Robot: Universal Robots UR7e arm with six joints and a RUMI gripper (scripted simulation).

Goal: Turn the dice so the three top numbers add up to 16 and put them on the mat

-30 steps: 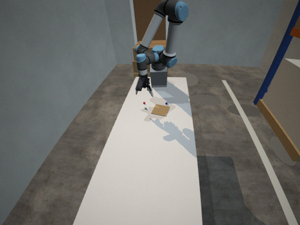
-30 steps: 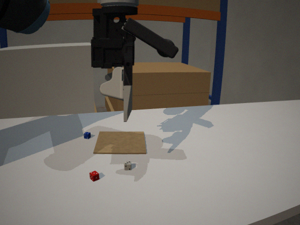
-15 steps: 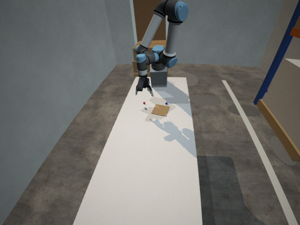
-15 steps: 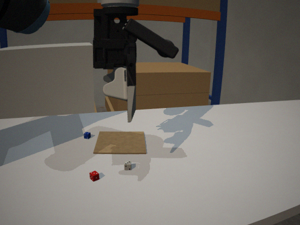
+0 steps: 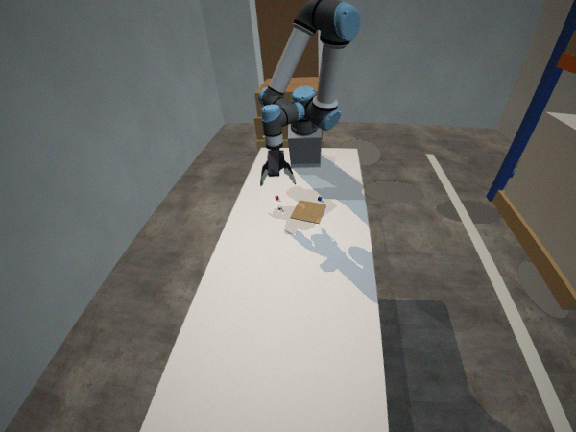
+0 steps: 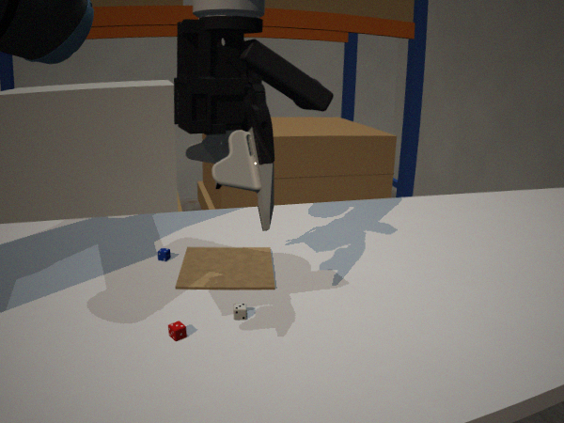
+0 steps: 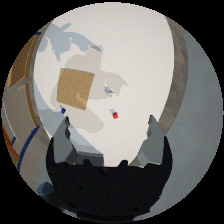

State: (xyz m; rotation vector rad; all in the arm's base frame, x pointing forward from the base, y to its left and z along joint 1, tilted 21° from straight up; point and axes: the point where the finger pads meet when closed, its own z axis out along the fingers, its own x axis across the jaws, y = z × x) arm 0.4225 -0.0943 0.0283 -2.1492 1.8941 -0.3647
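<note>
Three dice are counted on the white tabletop (image 6: pixel 423 301), one of each colour, and all three lie off the mat. In the exterior view, the blue die (image 6: pixel 164 254) is seen furthest left, just beside the mat's left edge near its far corner. The red die (image 6: pixel 177 330) is set nearer the front edge of the tabletop, well apart from the mat. The white die (image 6: pixel 240 311) is placed to its right, near the mat's front edge but not touching it. All three appear to sit flat. The pips on top are too small to be read with certainty.

One brown square mat (image 6: pixel 227 274) is laid flat; being square, it has no long axis, and in the top view its sides are turned slightly out of line with the tabletop's long edges.

The gripper (image 5: pixel 277 179) is held above the tabletop near the end where the arm's pedestal (image 5: pixel 305 150) stands, pointed downward. Its jaws are spread to their widest and nothing is grasped between them.
</note>
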